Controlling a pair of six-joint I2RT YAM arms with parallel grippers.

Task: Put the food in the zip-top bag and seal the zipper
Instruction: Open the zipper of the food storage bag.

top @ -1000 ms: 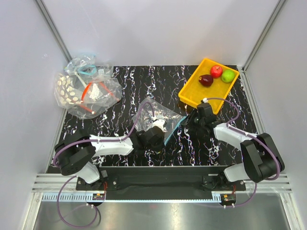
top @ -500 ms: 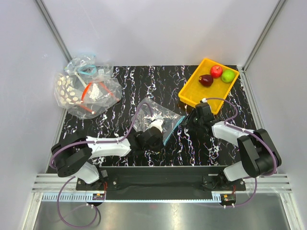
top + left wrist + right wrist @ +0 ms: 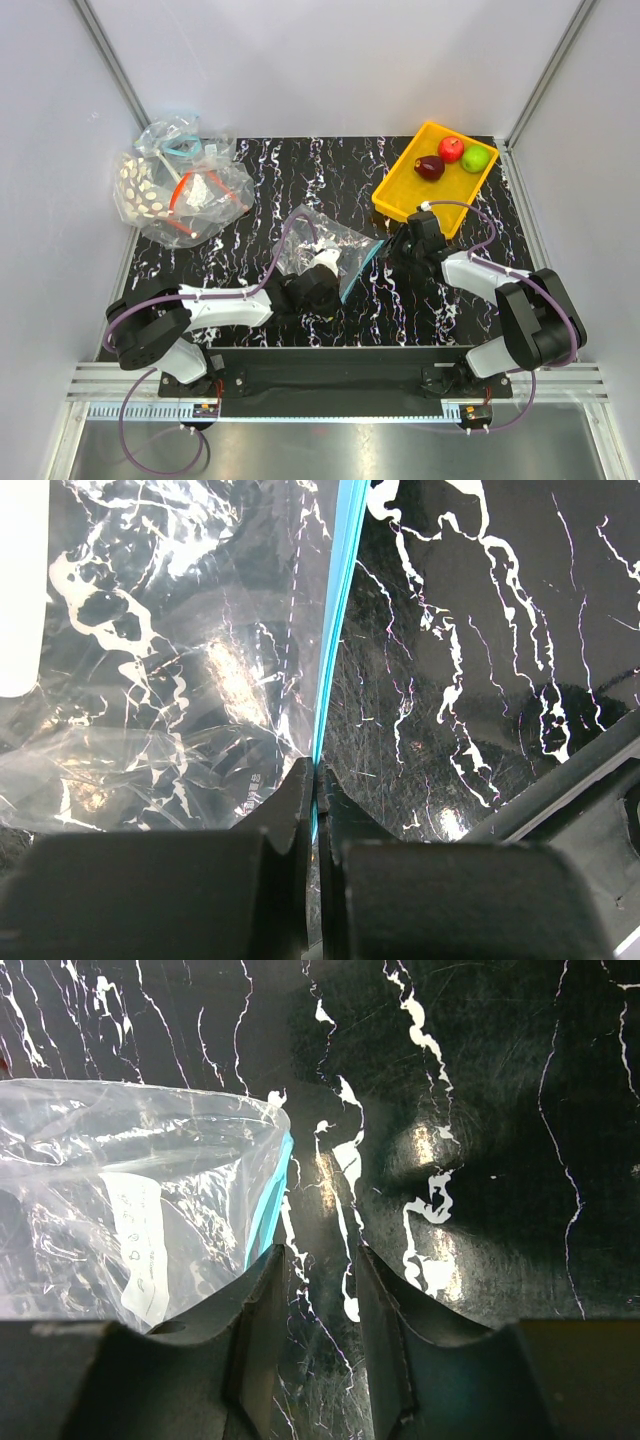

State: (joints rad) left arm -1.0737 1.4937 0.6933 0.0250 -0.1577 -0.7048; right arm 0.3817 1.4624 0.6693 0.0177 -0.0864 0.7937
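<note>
The zip-top bag (image 3: 325,245) lies flat mid-table, its teal zipper (image 3: 362,270) along the right edge. My left gripper (image 3: 338,292) is shut on the near end of the zipper (image 3: 335,610); the jaws pinch the strip (image 3: 317,780), with the clear bag (image 3: 170,680) to the left. My right gripper (image 3: 398,252) is open and empty at the far end of the zipper. In its wrist view the gripper (image 3: 320,1260) frames bare table, with the bag (image 3: 120,1190) and strip (image 3: 268,1210) just outside the left finger. The red (image 3: 451,149), green (image 3: 475,158) and maroon (image 3: 429,167) fruits sit in the tray.
The yellow tray (image 3: 400,203) stands at the back right, just behind my right gripper. A heap of other clear bags (image 3: 180,190), with red-orange strips and a white-dotted one, lies at the back left. Metal frame posts flank the table.
My right gripper has moved a little left and back, closer to the far end of the zipper. My left gripper still holds the strip and has barely shifted.
</note>
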